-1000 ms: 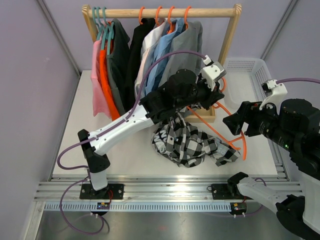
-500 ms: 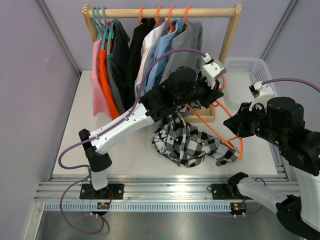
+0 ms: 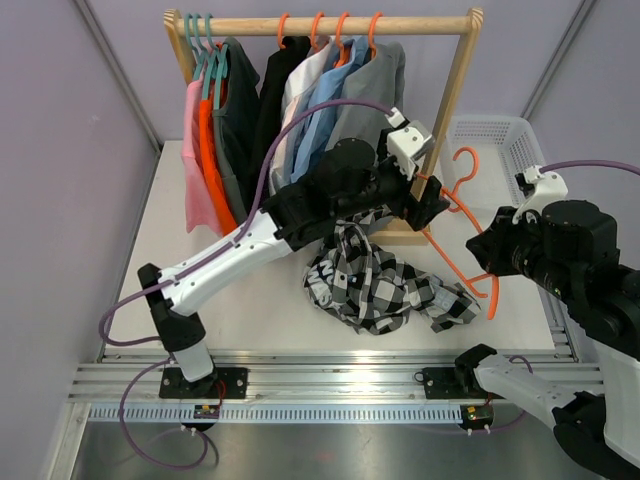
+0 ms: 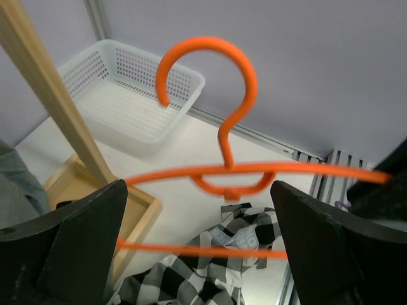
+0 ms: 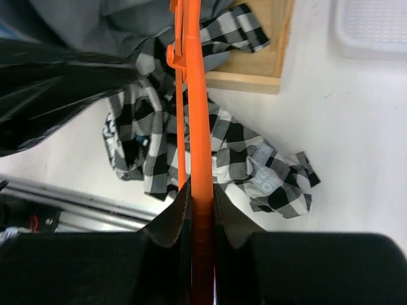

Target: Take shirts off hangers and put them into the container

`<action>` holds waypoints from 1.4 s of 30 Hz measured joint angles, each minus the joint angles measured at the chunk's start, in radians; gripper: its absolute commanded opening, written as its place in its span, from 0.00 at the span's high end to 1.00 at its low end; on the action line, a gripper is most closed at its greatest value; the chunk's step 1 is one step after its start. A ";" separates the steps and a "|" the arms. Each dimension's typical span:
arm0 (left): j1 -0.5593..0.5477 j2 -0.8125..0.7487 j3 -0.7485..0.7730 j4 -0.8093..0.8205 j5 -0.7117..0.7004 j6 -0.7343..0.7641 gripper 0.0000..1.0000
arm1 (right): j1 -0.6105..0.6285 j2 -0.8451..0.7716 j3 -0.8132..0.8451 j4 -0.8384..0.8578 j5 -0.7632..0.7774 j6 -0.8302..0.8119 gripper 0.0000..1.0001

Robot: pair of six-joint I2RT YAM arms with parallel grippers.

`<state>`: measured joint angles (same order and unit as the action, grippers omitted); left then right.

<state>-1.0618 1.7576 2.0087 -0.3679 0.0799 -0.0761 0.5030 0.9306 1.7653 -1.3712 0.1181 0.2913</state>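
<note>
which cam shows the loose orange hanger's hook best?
Left wrist: the orange hanger faces the lens, hook whole against the wall. Top external shows it small, near the basket. Right wrist sees the hanger edge-on in the right gripper, no hook visible.

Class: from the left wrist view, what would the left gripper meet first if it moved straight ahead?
Probably the orange hanger, just ahead between the open fingers of the left gripper; depth is unclear.

On my screen the loose shirt (image 3: pixel 385 290) was black-and-white plaid, the hanger (image 4: pixel 226 166) bright orange, the latticed basket (image 3: pixel 487 125) white. On the pale wooden rail (image 3: pixel 320 25) I read a pink shirt (image 3: pixel 195 190), an orange shirt (image 3: pixel 212 170), a possibly dark grey shirt (image 3: pixel 238 120), a black shirt (image 3: pixel 275 90), a white shirt (image 3: pixel 300 85), a light blue shirt (image 3: pixel 325 100) and a grey shirt (image 3: pixel 375 90). The teal hangers (image 3: pixel 200 40) sat leftmost.
</note>
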 measured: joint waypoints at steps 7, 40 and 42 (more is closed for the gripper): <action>-0.027 -0.244 -0.232 0.074 -0.101 0.000 0.01 | 0.000 -0.005 0.015 -0.007 0.217 0.021 1.00; -0.057 -0.811 -0.874 0.100 -0.306 -0.211 0.01 | -0.001 0.324 0.169 0.224 0.165 -0.078 1.00; -0.057 -0.828 -0.908 0.095 -0.310 -0.225 0.01 | -0.001 0.366 0.213 0.243 0.216 -0.090 1.00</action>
<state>-1.1187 0.9298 1.1011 -0.2726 -0.2302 -0.3012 0.5018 1.2968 1.9785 -1.1282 0.3336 0.2008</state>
